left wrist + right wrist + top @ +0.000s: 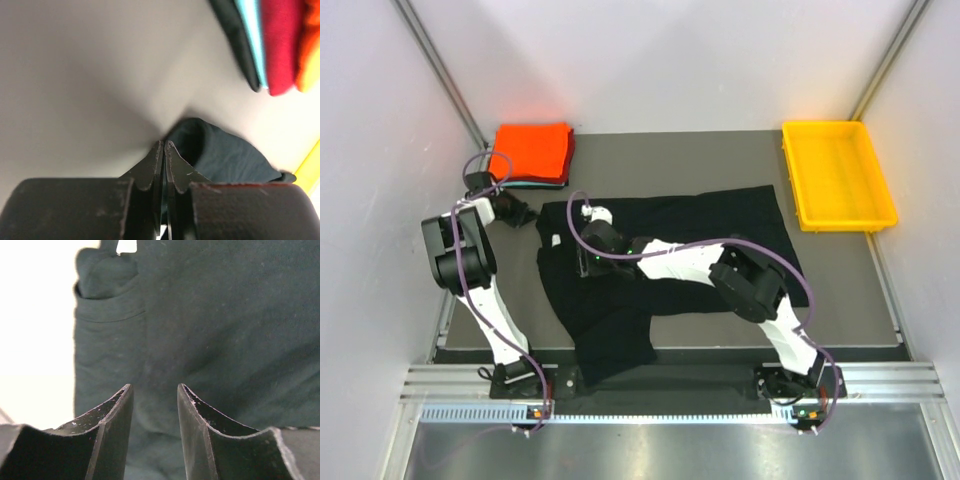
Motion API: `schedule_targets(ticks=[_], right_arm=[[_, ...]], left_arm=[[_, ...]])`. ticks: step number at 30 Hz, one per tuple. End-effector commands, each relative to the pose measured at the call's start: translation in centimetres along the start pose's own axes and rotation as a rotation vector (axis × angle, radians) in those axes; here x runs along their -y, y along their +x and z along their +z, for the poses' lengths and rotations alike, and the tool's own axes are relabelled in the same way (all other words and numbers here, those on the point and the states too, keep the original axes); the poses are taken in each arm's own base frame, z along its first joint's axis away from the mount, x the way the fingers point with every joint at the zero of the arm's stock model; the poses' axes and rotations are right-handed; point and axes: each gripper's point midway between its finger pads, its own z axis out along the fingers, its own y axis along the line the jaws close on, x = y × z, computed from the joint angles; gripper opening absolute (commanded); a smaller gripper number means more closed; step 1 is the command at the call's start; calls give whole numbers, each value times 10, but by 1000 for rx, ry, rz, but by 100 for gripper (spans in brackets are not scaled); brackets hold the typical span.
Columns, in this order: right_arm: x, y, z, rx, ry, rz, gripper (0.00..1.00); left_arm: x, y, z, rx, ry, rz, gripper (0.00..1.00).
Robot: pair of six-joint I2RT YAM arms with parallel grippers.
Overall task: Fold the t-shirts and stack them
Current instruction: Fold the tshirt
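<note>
- The black t-shirt (720, 215) lay spread across the desk (720, 150), one sleeve reaching over the near edge.
- The left gripper (164, 142) sat at that shirt's left edge with its jaws pressed together. A hump of black cloth was right at the tips, but I couldn't tell if any was pinched.
- The right gripper (154, 387) hung over the shirt's left part, jaws apart, cloth below the gap.
- The folded orange-red t-shirt (532, 150) topped a stack past the shirt's far-left corner.

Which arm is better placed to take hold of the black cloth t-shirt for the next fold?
Right, probably. The right gripper hangs open directly over the spread black cloth t-shirt. The left gripper is shut at the shirt's left edge, so it would need to open first.
</note>
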Motion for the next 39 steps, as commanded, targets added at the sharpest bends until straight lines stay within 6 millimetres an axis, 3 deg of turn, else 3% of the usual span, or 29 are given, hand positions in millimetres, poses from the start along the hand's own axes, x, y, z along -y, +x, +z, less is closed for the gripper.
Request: schedule_targets(ticks=[1, 9, 19, 23, 29, 39], right_arm=[[-1, -3, 5, 2, 32, -136, 41], [-5, 9, 11, -16, 65, -211, 43], [-13, 4, 6, 10, 55, -218, 41], [-22, 6, 9, 11, 26, -208, 41], [-21, 19, 18, -27, 27, -194, 42], [-14, 25, 21, -39, 68, -205, 40]], left_arm=[[8, -14, 5, 13, 67, -1, 8], [-3, -13, 9, 7, 22, 10, 7], [36, -44, -36, 120, 43, 65, 9], [56, -36, -43, 94, 140, 47, 9], [36, -18, -30, 48, 115, -5, 8], [5, 2, 1, -24, 65, -43, 0]])
